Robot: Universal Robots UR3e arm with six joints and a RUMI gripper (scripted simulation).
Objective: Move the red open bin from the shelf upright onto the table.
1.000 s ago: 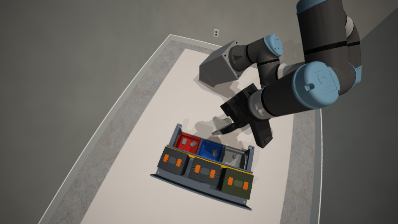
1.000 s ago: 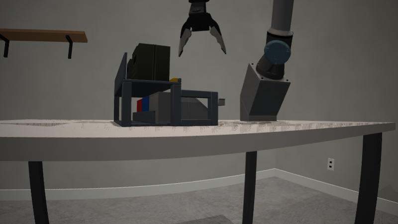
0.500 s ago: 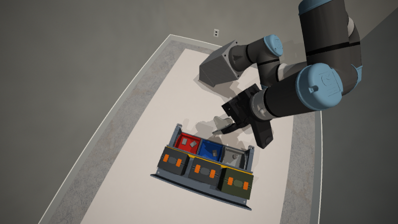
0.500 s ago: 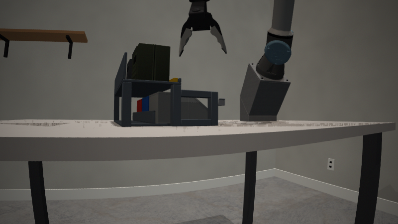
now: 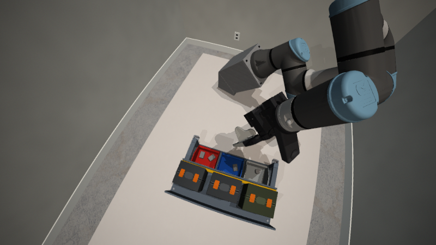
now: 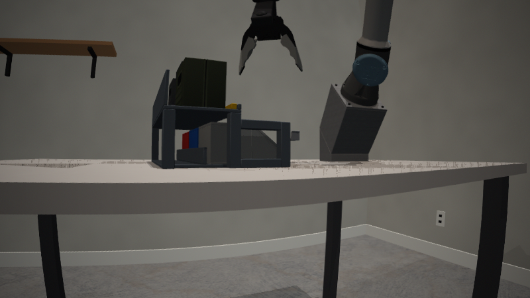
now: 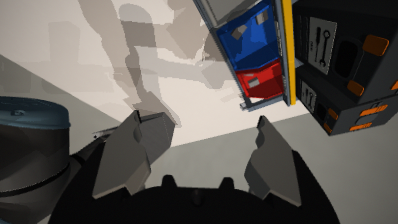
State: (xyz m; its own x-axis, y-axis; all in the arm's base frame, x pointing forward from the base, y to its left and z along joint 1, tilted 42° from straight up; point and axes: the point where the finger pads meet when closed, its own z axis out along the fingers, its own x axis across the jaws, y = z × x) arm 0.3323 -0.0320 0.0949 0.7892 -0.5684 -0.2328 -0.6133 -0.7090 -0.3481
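The pincer (image 5: 243, 138) (image 6: 271, 71) (image 7: 199, 113) hangs above the surface (image 5: 152, 146) (image 6: 259, 193) (image 7: 200, 115), its two fingers spread wide apart with nothing between them. The red bin (image 5: 204, 164) (image 6: 185, 141) (image 7: 267, 89) sits in the lower level of the shelf (image 5: 274, 173) (image 6: 169, 137) (image 7: 288, 60), at one end of the row (two grey parts show inside it from the top), right beside the blue bin (image 5: 226, 163) (image 6: 193, 138) (image 7: 250, 50). Three tool cases (image 5: 224, 185) (image 6: 203, 83) (image 7: 345, 57) stand on the upper level.
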